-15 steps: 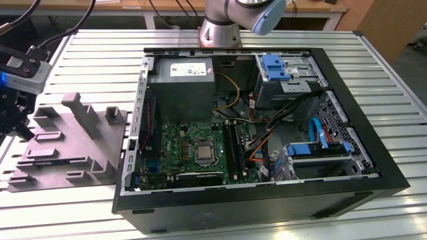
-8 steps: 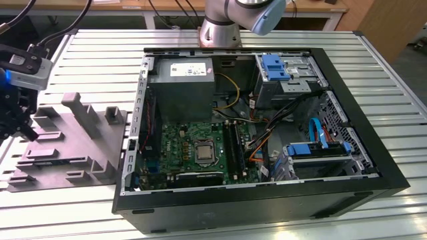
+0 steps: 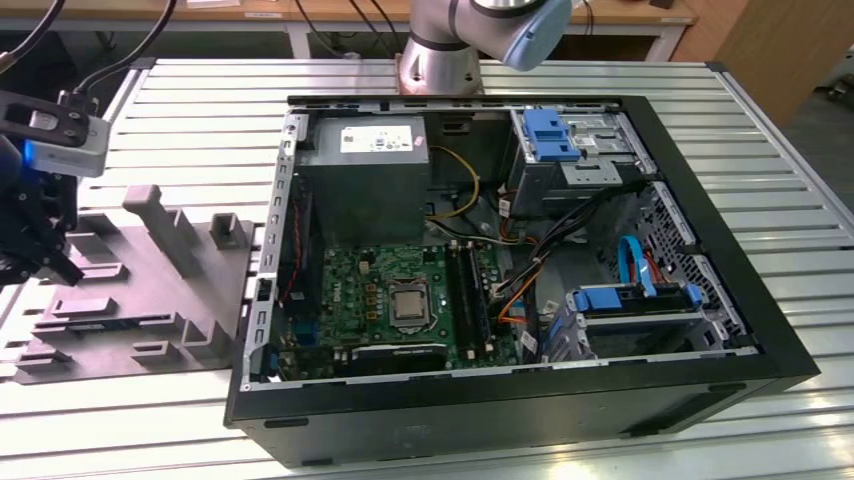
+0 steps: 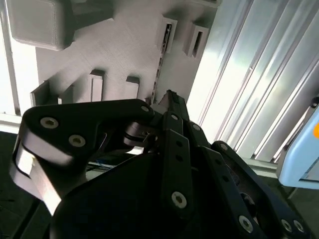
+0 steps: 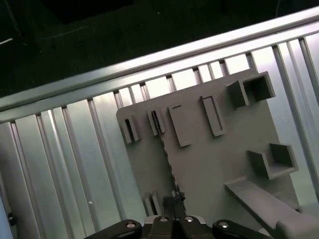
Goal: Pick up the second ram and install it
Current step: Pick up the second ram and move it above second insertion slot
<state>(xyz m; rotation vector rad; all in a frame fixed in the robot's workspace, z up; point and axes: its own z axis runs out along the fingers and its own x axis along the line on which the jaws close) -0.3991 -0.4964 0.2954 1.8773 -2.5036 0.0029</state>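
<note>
Over ribbed aluminium worktop (image 3: 747, 150) and matte grey moulded tray (image 3: 160, 300), clamping black pincer (image 5: 174, 198) on thin, notch-edged second ram (image 5: 167, 162), standing on edge.

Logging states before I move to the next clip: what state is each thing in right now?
computer case: lying on its side, panel off, inside exposed.
second ram: standing on edge in the grey tray, not yet in the case.
grey tray: flat on the slatted table, beside the case.
tool: low over the tray, at one end of the ram.
</note>
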